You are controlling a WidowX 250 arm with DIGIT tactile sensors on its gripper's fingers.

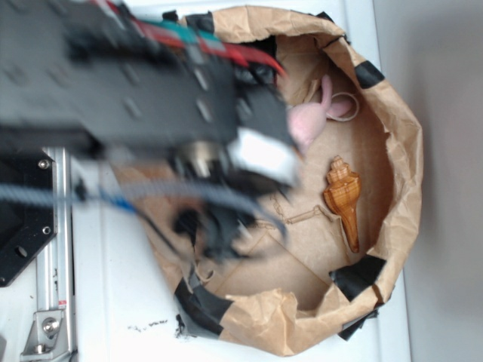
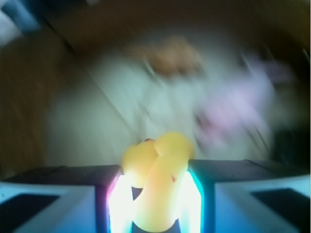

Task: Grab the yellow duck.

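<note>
The yellow duck (image 2: 155, 184) sits pinched between the jaws in the wrist view, closed snugly on its body above the blurred paper-lined basket (image 1: 404, 173), so the grab looks made and the next call is simply holding firm while lifting clear.

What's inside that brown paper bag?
In the paper bag lie a shell and a pink plush. The arm covers the left part. The wrist view shows the end effector clamping the yellow duck.
</note>
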